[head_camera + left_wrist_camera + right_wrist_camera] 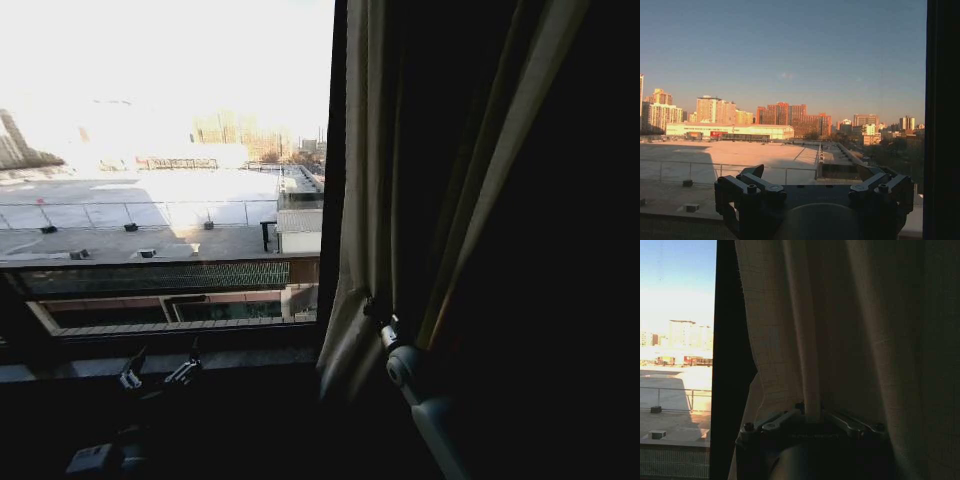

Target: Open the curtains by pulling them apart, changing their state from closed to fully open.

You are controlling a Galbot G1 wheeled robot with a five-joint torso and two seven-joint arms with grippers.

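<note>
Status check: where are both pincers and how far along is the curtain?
Right pincer shut on a fold of the curtain, bunched right of the window frame. Left pincer open, low by the sill. Glass uncovered; nothing in the way.

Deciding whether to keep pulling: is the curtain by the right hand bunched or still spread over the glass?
Bunched: the curtain hangs gathered beside the dark frame bar, bare glass beyond, with the right hand pinching a fold.

Beyond a dark vertical window frame bar [334, 150], a broad pale flat rooftop [150, 195] edged by a thin metal railing [685, 167]; farther behind it, a long low white building [730, 131] and orange-lit towers [790, 117]
</note>
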